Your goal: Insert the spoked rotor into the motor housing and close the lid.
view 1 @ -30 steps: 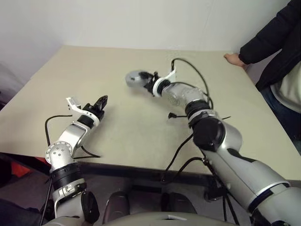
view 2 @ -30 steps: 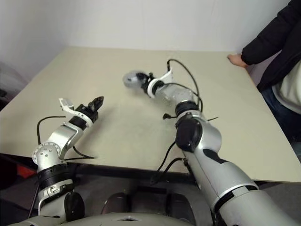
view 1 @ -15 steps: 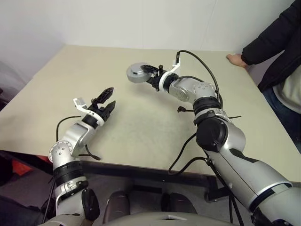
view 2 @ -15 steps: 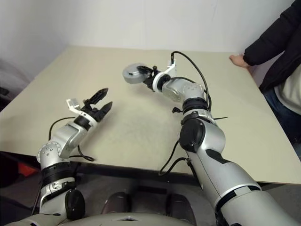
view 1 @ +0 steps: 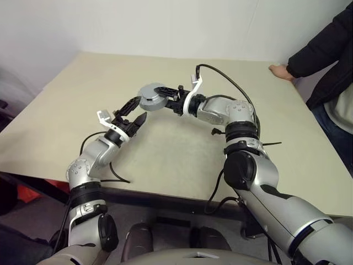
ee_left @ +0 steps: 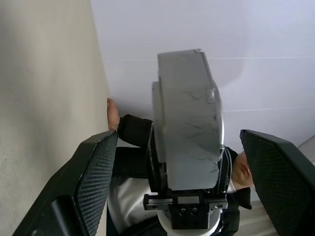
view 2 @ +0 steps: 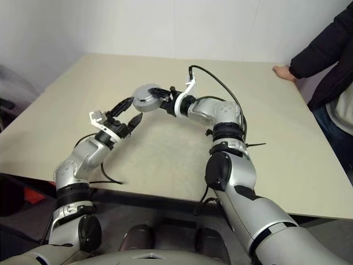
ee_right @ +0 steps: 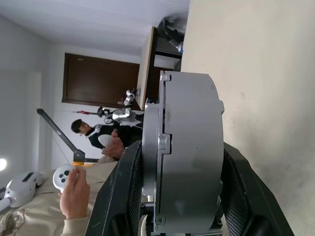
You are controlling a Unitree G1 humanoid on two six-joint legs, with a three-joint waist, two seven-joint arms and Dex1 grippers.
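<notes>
Grey round motor housing pinched between black fingers.

Robotics laboratory or test room. Plain beige bench set against bare white walls, with a person in a dark jacket standing at the bench edge. In the right wrist view: dark wooden door, second small humanoid robot, and a hand holding a white controller.
</notes>
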